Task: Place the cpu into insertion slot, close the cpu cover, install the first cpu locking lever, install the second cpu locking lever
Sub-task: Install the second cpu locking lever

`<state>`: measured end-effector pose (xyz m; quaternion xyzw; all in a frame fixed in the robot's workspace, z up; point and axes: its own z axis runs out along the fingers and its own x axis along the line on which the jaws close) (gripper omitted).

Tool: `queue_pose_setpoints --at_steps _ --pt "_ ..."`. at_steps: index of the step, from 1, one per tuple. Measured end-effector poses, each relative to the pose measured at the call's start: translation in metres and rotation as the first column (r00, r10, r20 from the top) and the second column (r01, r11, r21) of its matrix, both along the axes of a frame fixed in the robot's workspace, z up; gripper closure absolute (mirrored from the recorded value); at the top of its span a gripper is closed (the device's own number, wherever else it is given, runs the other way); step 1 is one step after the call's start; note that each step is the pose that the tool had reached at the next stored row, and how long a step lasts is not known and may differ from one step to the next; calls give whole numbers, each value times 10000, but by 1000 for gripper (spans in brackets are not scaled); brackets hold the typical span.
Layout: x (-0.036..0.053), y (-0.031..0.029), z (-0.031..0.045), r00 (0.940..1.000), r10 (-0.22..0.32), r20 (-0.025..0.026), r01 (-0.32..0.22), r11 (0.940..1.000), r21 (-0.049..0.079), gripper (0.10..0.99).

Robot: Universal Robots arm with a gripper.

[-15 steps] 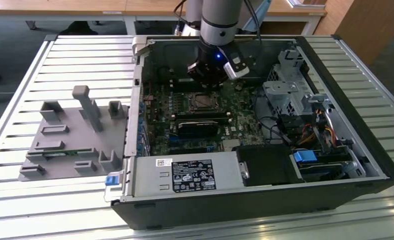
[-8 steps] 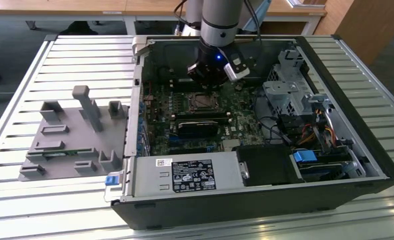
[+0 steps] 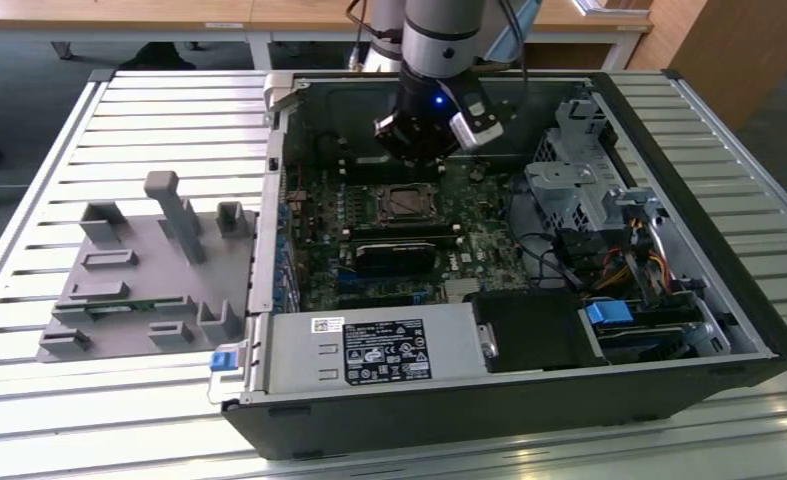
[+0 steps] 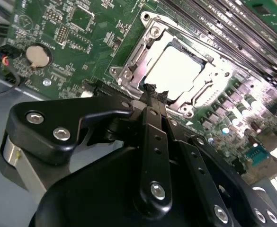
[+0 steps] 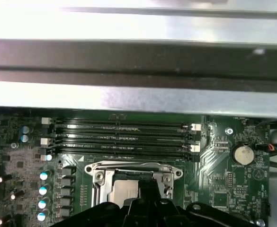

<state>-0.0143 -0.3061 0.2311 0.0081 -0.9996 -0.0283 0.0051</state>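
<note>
The cpu (image 4: pixel 176 71) lies flat in the insertion slot (image 3: pixel 403 203) in the middle of the green motherboard, its pale face showing. The cpu cover (image 4: pixel 133 64), a grey metal frame, lies down around it. My gripper (image 4: pixel 152 91) hangs just above the socket's far edge with its fingertips pressed together and nothing between them. In the exterior view the gripper (image 3: pixel 417 150) sits over the board just behind the socket. In the first wrist view the cpu (image 5: pixel 124 191) and cover (image 5: pixel 129 168) sit just beyond the gripper (image 5: pixel 150 191). How the locking levers stand I cannot tell.
The open black computer case (image 3: pixel 713 300) stands on a slatted table. Long black memory slots (image 5: pixel 124 137) run beside the socket. A coin battery (image 4: pixel 38 55), a drive cage (image 3: pixel 573 190) and the power supply (image 3: pixel 373 350) surround it. A grey fixture tray (image 3: pixel 140 270) lies at the exterior view's left.
</note>
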Motion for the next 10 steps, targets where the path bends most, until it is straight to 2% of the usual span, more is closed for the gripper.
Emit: queue_pose_setpoints --at_steps 2,6,10 --pt "0 0 38 10000 1 0 -1 10000 0 980" --pt "0 -18 43 10000 2 0 -2 10000 0 980" --pt "0 -101 42 10000 1 -1 -1 10000 0 980"
